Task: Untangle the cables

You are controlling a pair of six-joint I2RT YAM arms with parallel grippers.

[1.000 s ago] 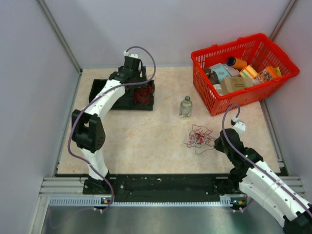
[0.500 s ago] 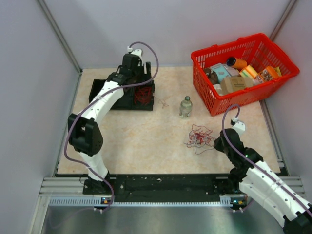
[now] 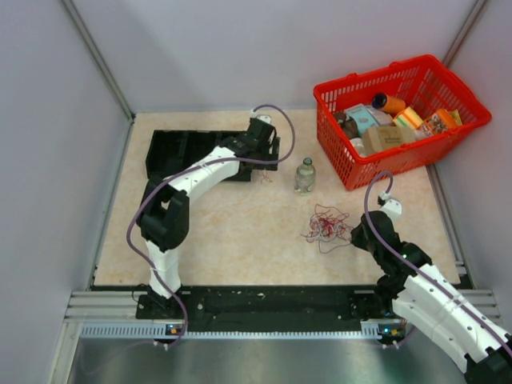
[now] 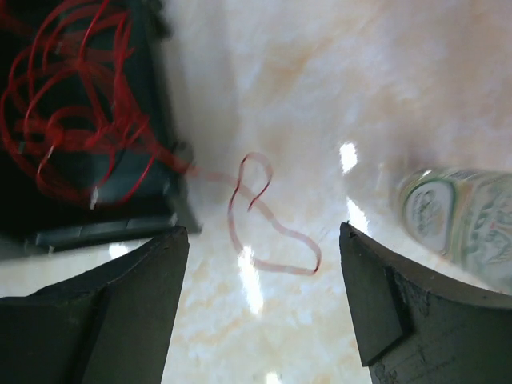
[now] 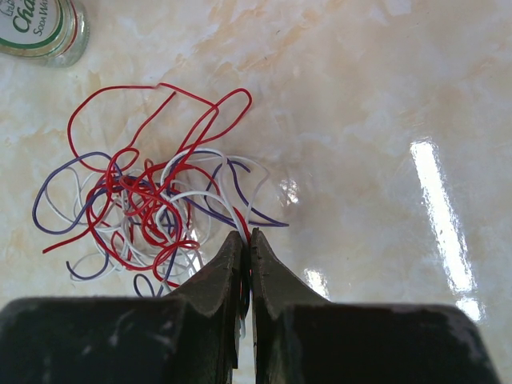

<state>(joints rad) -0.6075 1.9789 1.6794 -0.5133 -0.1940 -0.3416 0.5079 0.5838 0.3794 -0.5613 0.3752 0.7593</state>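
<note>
A tangle of red, white and purple cables (image 3: 326, 226) lies on the table right of centre. My right gripper (image 5: 246, 236) is shut on a few strands at the near edge of that tangle (image 5: 152, 208). A separate red cable bunch (image 4: 72, 104) lies in the black tray (image 4: 104, 228). One loop (image 4: 276, 240) of it trails out onto the table. My left gripper (image 4: 262, 232) hangs open above that loop, touching nothing. From above, the left gripper (image 3: 266, 160) is just off the tray's right end, and the arm hides the red bunch.
A small glass bottle (image 3: 305, 174) stands between the tray (image 3: 172, 148) and the tangle, close to the left gripper's right side (image 4: 464, 224). A red basket (image 3: 400, 158) full of packages sits at the back right. Walls enclose the table.
My left arm has swung right, from over the black tray to the table beside it near the bottle. The red bunch stays in the tray. The right arm has not moved.
</note>
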